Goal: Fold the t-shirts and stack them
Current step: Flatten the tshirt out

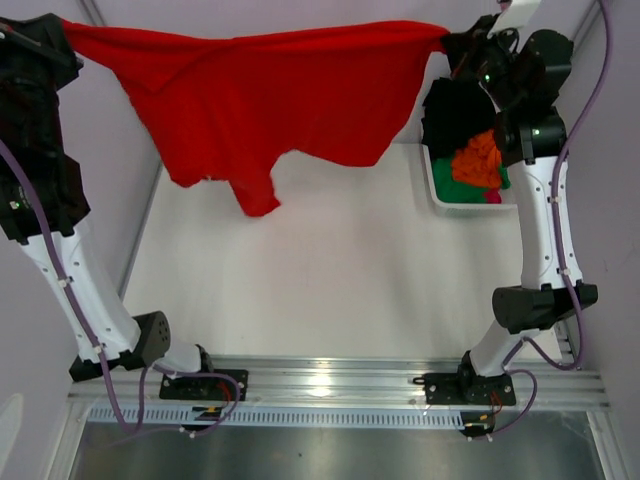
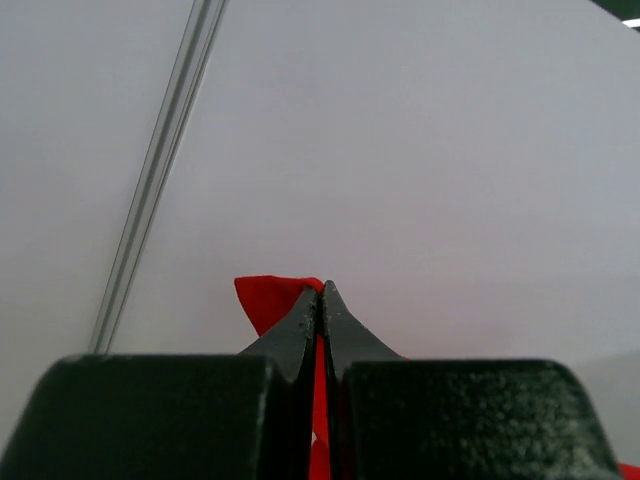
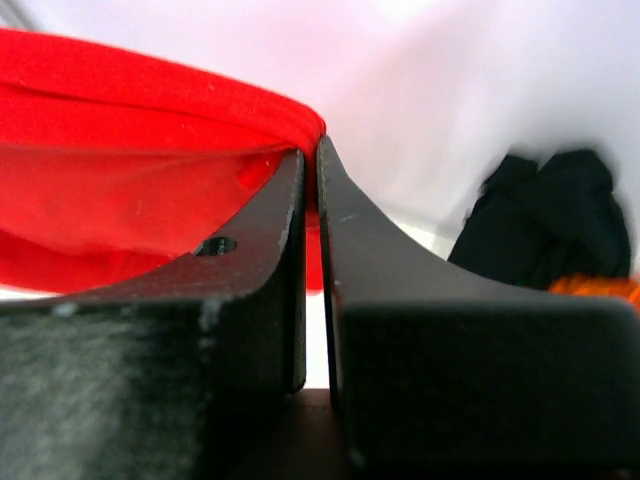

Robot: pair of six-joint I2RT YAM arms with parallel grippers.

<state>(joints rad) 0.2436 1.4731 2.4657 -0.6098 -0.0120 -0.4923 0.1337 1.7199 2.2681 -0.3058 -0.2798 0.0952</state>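
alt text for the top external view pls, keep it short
A large red t-shirt hangs stretched above the table, its two ends pinched in the shut left end effector and right end effector. At the right, a white basket holds a pile of other shirts in black, orange and green.

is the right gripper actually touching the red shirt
Touching. The right wrist view shows the right gripper pinching an edge of the red t-shirt between its shut fingers.
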